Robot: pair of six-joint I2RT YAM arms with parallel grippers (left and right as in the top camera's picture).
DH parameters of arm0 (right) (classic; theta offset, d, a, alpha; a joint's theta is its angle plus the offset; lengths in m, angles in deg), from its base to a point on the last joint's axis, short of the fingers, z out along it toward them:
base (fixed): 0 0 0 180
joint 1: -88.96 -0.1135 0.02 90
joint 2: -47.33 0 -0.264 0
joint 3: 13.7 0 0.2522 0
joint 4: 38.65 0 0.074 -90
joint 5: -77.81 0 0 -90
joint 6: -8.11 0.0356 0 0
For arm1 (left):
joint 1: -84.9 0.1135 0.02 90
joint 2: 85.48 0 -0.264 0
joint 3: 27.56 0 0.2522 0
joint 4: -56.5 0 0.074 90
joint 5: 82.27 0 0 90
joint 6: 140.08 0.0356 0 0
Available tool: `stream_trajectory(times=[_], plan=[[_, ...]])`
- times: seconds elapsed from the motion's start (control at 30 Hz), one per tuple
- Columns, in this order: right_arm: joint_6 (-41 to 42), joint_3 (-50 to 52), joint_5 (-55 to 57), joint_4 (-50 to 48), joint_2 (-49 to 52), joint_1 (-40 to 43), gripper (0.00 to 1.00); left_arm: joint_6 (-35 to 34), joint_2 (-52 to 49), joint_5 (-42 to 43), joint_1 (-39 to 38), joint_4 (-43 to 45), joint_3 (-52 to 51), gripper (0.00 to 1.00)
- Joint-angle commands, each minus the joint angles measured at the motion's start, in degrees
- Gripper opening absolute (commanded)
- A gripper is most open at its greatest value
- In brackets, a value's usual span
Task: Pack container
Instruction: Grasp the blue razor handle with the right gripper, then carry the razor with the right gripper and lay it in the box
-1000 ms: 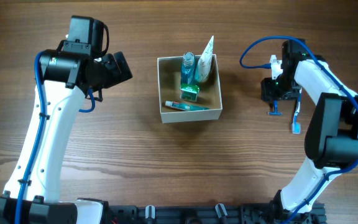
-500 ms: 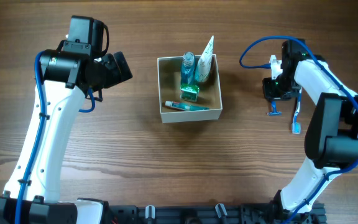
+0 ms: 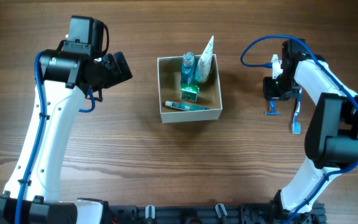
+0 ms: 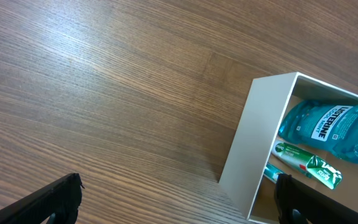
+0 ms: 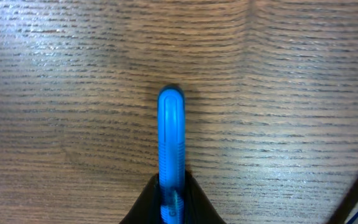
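The container point(image 3: 189, 116), a small square cream-walled cardboard box, stands in the middle of the table. It holds a blue mouthwash bottle point(image 3: 188, 68), a white tube point(image 3: 205, 62), a green carton point(image 3: 190, 92) and a small toothpaste tube point(image 3: 185, 106). My right gripper point(image 3: 275, 96) is to the right of the box. It is shut on a blue plastic handle point(image 5: 171, 130) just above the wood. My left gripper point(image 4: 179, 208) is open and empty, to the left of the container's left wall point(image 4: 253, 143).
A blue-and-white toothbrush point(image 3: 296, 118) lies on the table just right of my right gripper, partly under the arm. The mouthwash bottle point(image 4: 328, 124) and a green tube point(image 4: 306, 163) show inside the box in the left wrist view. The table is dark wood.
My right gripper has closed on the blue handle. The left arm and the box have not moved.
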Motion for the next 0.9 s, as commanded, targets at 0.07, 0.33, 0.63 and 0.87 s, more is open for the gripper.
stream_trajectory(times=[0.07, 0.33, 0.63, 0.87], plan=[[1.7, -1.7, -5.4, -0.7, -10.2, -0.7, 0.04, -0.1, 0.5, 0.9, 0.3, -0.2, 0.4, 1.0], [-11.4, -1.7, -15.2, -3.3, -26.5, -7.7, 0.04, -0.1, 0.5, 0.9, 0.3, -0.2, 0.4, 1.0], [-33.7, -1.7, -15.3, -3.4, -31.1, -24.2, 0.04, -0.2, 0.5, 0.9, 0.3, -0.3, 0.4, 1.0], [-40.4, -1.5, -15.3, -4.2, -28.0, -32.0, 0.04, -3.6, 0.5, 0.7, 2.7, 0.0, 0.4, 1.0]])
